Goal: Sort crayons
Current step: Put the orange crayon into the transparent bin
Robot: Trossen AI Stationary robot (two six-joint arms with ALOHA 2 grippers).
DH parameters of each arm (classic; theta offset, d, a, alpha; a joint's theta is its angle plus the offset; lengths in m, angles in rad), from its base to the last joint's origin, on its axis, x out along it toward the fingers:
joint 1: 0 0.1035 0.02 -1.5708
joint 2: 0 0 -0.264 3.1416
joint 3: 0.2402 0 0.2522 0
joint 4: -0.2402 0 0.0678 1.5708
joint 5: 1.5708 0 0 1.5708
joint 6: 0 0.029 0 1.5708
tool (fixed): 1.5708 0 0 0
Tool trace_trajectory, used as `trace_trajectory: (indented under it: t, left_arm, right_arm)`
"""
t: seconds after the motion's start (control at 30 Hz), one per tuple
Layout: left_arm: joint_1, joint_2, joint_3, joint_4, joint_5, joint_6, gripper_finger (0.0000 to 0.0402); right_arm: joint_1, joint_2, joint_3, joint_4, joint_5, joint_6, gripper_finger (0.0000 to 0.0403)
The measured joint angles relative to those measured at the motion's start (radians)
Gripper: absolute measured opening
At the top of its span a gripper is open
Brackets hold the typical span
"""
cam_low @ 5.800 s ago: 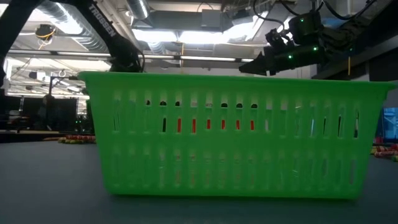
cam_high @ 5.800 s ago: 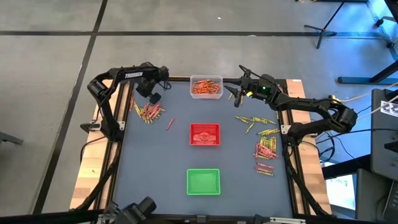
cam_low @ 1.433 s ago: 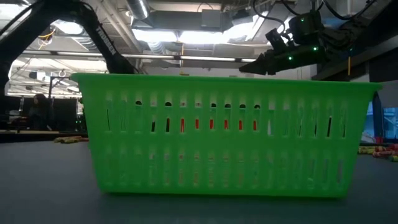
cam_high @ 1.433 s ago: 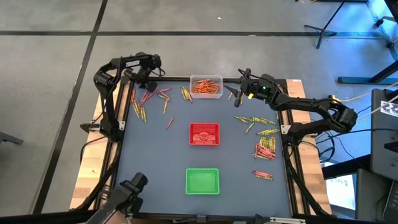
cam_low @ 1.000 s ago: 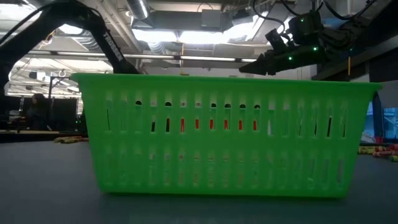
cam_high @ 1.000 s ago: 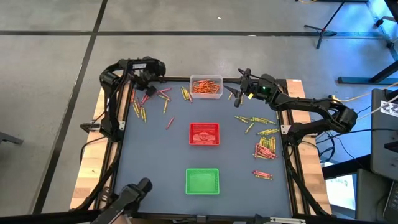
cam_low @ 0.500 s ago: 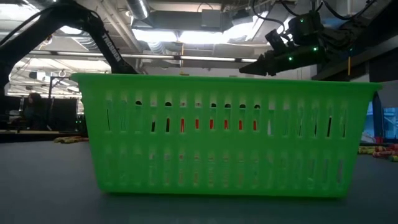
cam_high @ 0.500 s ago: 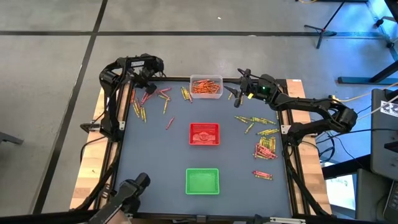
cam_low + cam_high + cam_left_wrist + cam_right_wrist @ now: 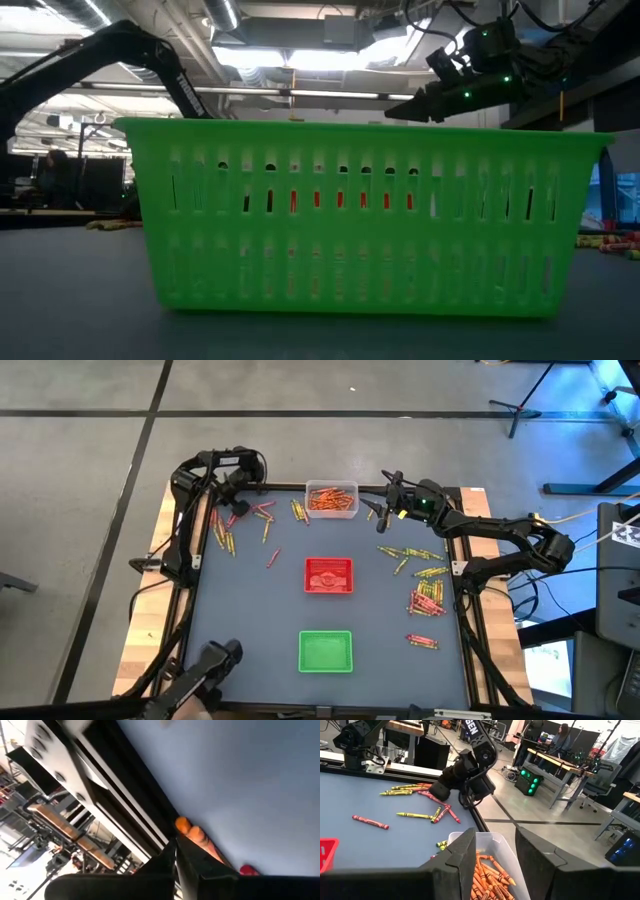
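Crayons lie scattered on the dark table: a red, olive and orange group at the far left (image 9: 245, 518), some olive ones at the right (image 9: 410, 552), and a mixed pile near the right edge (image 9: 428, 600). My left gripper (image 9: 237, 503) is shut and slants down at the far left corner. In the left wrist view its tips (image 9: 176, 851) stand right at two orange crayons (image 9: 192, 831). My right gripper (image 9: 495, 850) hovers open and holds nothing. It is beside the clear tray (image 9: 331, 498), which is filled with orange crayons (image 9: 487, 872). My left gripper's shut fingertips (image 9: 170, 855) come down slanting to the table right beside the ends of two orange crayons (image 9: 182, 824), which lie on the surface. I cannot tell whether the fingertips touch or hold one of them.
A red tray (image 9: 329, 575) stands at the table's middle and a green tray (image 9: 326, 651) nearer the front. The green tray fills the low view (image 9: 370, 215). A black frame rail (image 9: 125, 795) runs just past the left gripper at the table's edge.
My left arm has shifted its pose at the far left corner, and its gripper has tipped further down toward the crayons there. My right arm and the trays have kept still.
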Motion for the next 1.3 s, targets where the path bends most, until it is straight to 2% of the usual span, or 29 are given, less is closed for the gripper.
trace_trajectory:
  t: [0.3, 0.5, 0.67, 0.97, 1.17, 1.3]
  left_arm:
    - [-0.063, 0.0, -0.008, -0.013, 0.005, 0.024, 0.0]
    - [-0.04, 0.0, -0.009, -0.033, -0.02, 0.012, 0.0]
    - [0.009, 0.002, -0.01, -0.012, 0.093, 0.047, 0.0]
    - [0.018, 0.003, -0.008, -0.006, 0.18, 0.118, 0.0]
    - [-0.043, 0.001, -0.008, -0.016, 0.178, 0.135, 0.0]
    - [-0.119, -0.032, -0.008, -0.008, 0.141, 0.141, 0.0]
  right_arm:
    - [0.0, 0.0, 0.0, 0.0, 0.0, 0.0, 0.0137]
    - [0.0, 0.0, 0.0, 0.0, 0.0, 0.0, 0.0137]
    - [0.0, 0.0, 0.0, 0.0, 0.0, 0.0, 0.0137]
    - [0.0, 0.0, 0.0, 0.0, 0.0, -0.001, 0.0137]
    - [0.0, 0.0, 0.0, 0.0, 0.0, -0.001, 0.0137]
    - [0.0, 0.0, 0.0, 0.0, 0.0, -0.001, 0.0137]
